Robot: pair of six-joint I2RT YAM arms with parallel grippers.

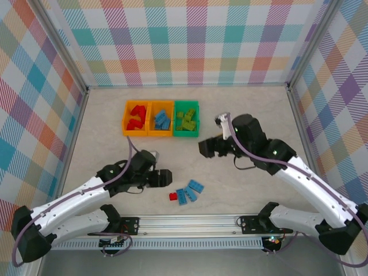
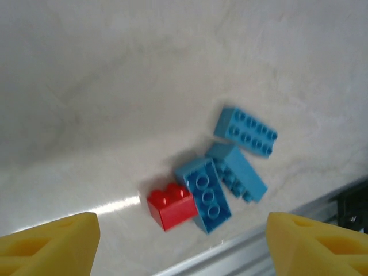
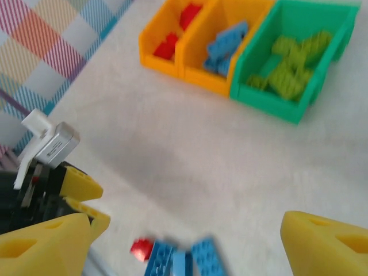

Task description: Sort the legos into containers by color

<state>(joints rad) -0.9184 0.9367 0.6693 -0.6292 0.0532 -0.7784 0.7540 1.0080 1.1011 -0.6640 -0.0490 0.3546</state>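
The left claw [image 1: 167, 177] hangs released and empty, low over the pale stone-patterned table [image 1: 259, 109]. Its yellow fingers [image 2: 52, 244] stand wide to either side of the last loose pieces at the table's 6 o'clock edge, just short of the aluminium rail [image 1: 190, 221]. Those pieces are one small red studded plastic brick [image 2: 171, 206] and three light blue studded plastic bricks [image 2: 208, 192]. The red one touches the nearest blue one on its 3 o'clock side, a second blue lies against that, and the third lies just beside them toward 1 o'clock. The red brick looks the likely pick, since it lies nearest the middle of the span. To take it cleanly, I would turn the wrist so the pads close on its two free faces rather than across the seam with its blue neighbour. I would then come down square and clench only once both pads are level with its sides. A skewed bite would probably drag the blue brick along. Its home is the open-topped orange plastic bin holding red bricks [image 1: 125, 121], at 11 o'clock from the cluster. That bin stands beside the orange plastic bin of blue bricks [image 1: 160, 134] and the green plastic bin of lime bricks [image 1: 186, 135]. The right claw [image 1: 204, 148], also released and carrying nothing, hovers at 1 o'clock of the cluster, so the carry should pass to its left.
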